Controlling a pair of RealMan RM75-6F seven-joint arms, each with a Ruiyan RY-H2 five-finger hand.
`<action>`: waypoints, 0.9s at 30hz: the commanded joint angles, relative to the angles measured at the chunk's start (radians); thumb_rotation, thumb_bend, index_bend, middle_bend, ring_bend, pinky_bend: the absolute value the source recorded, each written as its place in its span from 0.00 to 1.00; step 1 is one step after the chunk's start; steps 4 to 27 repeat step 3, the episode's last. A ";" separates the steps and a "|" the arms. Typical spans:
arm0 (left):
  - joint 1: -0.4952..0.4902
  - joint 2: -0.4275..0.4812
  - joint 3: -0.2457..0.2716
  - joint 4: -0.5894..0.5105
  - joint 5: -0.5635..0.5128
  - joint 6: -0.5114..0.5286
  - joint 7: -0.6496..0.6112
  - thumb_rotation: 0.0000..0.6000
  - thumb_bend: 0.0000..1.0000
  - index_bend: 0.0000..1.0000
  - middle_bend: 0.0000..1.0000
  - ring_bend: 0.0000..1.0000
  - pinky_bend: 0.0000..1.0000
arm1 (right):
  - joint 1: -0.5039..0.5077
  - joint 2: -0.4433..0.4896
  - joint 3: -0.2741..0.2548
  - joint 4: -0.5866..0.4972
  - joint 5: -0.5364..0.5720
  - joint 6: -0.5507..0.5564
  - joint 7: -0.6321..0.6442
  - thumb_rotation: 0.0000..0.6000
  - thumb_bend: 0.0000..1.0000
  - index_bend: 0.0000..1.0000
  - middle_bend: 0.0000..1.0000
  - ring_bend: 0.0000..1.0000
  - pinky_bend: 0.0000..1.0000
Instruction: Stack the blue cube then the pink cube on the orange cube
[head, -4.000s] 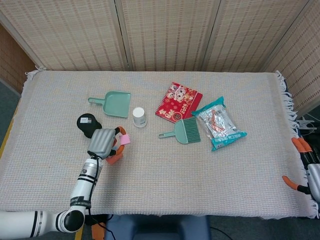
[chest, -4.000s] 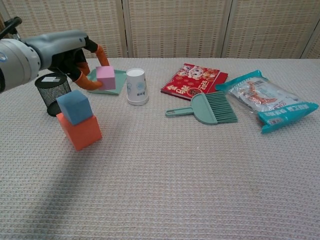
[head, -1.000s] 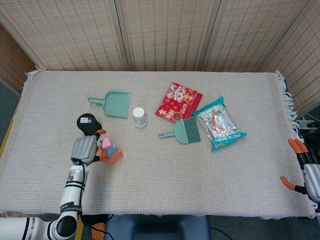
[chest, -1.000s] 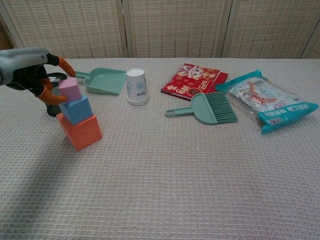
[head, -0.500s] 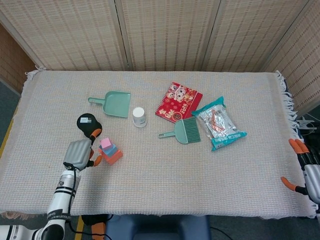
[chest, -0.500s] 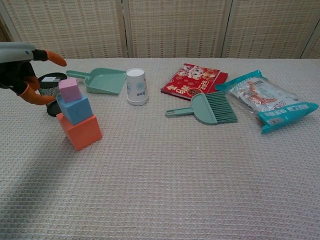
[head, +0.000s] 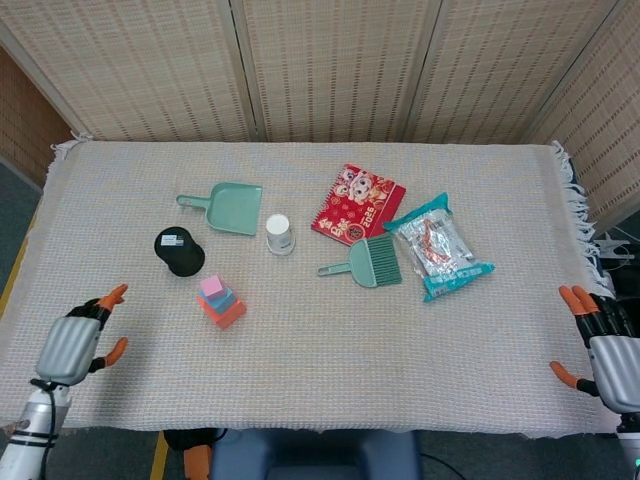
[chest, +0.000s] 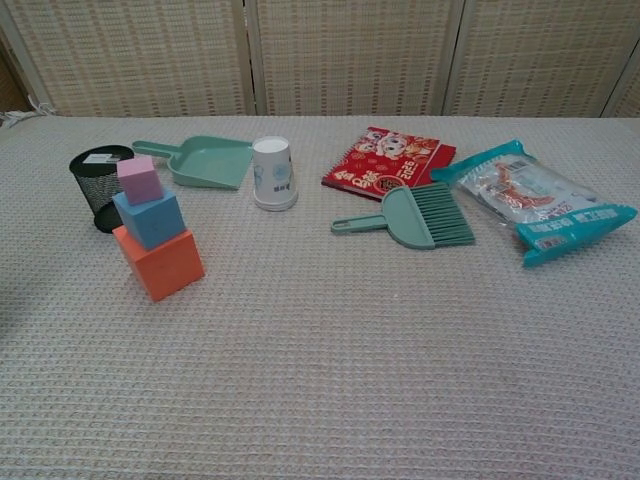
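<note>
The orange cube (chest: 164, 263) sits on the cloth at the left. On it stands the blue cube (chest: 148, 217), and the small pink cube (chest: 139, 180) tops the stack; from the head view the stack shows as pink cube (head: 211, 287) over blue cube (head: 224, 299) and orange cube (head: 229, 314). My left hand (head: 73, 343) is at the table's front left corner, well away from the stack, fingers apart and empty. My right hand (head: 604, 340) rests at the front right edge, fingers spread, holding nothing. Neither hand shows in the chest view.
A black mesh pen cup (chest: 97, 185) stands just behind the stack. A green dustpan (chest: 203, 161) lies at the back left; an upturned paper cup (chest: 273, 173), a red booklet (chest: 388, 157), a green hand brush (chest: 418, 217) and a snack bag (chest: 535, 211) lie across the middle and right.
My left hand let go of the pink cube on the stack and drew back to the front left corner, leaving the chest view. The right hand shifted slightly.
</note>
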 joint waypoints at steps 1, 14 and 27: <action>0.131 -0.001 0.067 0.084 0.098 0.099 -0.065 1.00 0.35 0.07 0.05 0.00 0.16 | 0.000 -0.013 -0.008 -0.001 -0.013 0.001 -0.023 1.00 0.09 0.00 0.00 0.00 0.00; 0.135 0.007 0.064 0.077 0.100 0.089 -0.062 1.00 0.35 0.06 0.06 0.00 0.16 | 0.003 -0.015 -0.010 0.001 -0.014 -0.005 -0.028 1.00 0.09 0.00 0.00 0.00 0.00; 0.135 0.007 0.064 0.077 0.100 0.089 -0.062 1.00 0.35 0.06 0.06 0.00 0.16 | 0.003 -0.015 -0.010 0.001 -0.014 -0.005 -0.028 1.00 0.09 0.00 0.00 0.00 0.00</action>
